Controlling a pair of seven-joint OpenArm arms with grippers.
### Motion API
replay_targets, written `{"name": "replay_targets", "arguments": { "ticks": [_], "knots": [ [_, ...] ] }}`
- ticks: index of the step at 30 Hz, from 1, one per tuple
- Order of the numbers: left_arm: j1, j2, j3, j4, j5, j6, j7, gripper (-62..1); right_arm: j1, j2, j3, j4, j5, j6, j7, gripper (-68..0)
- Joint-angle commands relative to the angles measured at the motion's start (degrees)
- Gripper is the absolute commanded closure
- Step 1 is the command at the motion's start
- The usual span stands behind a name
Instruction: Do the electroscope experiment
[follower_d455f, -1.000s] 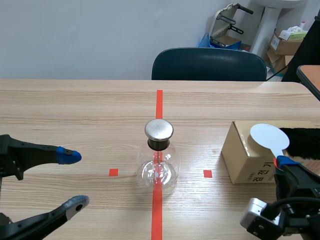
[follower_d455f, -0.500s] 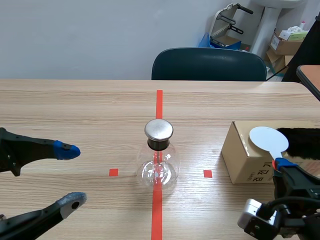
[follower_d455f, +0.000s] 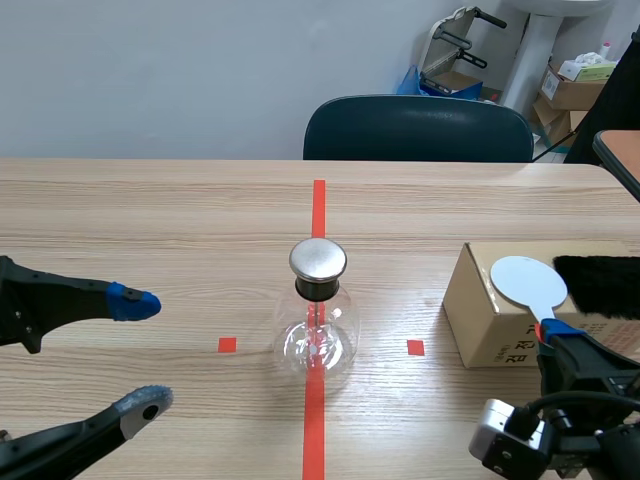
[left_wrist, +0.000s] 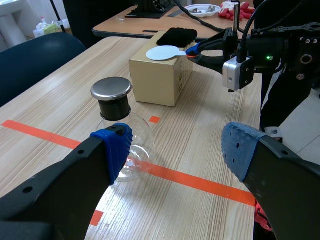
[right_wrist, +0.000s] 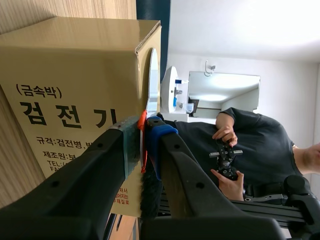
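Pinching the thin red handle of the white disc paddle (follower_d455f: 528, 278) with my right gripper (follower_d455f: 553, 332), near right. The disc sits flat over the top of the cardboard box (follower_d455f: 488, 312); whether it touches or is just clear of it, I cannot tell. My judgement is that the paddle is light and stiff and the handle is the only sensible hold (a bare touch on the disc would likely spoil any charge).

My left gripper (follower_d455f: 142, 352) is near left, fingers partly open with nothing between them.

The electroscope (follower_d455f: 318, 330) is mid-table on the red tape line, upright, well apart from both grippers. It is a clear glass flask with a black neck and a metal cap (follower_d455f: 318, 259). I judge it fragile, smooth and easy to tip, so the neck is the safest place to steady it. Inside, a thin rod hangs from the cap; the leaves are too small to make out.

The box's contents are hidden. Black fur (follower_d455f: 600, 285) lies on its far right top.

Beyond the far edge stands a dark chair (follower_d455f: 418, 128).
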Motion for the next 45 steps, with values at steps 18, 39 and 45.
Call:
{"name": "replay_targets", "arguments": {
  "ticks": [18, 39, 45],
  "knots": [
    [0.0, -0.33, -0.24, 0.68, -0.33, -0.15, -0.74, -40.5, 0.66, 0.72, -0.31, 0.24, 0.42, -0.46, -0.02, -37.2],
    [0.0, -0.37, -0.24, 0.68, -0.33, -0.15, 0.31, -40.5, 0.61, 0.74, -0.31, 0.24, 0.44, -0.79, -0.04, -67.9],
    [0.0, -0.35, -0.24, 0.68, -0.33, -0.13, 0.28, -40.5, 0.63, 0.74, -0.31, 0.24, 0.44, -0.79, -0.04, -67.9]
  ]
}}
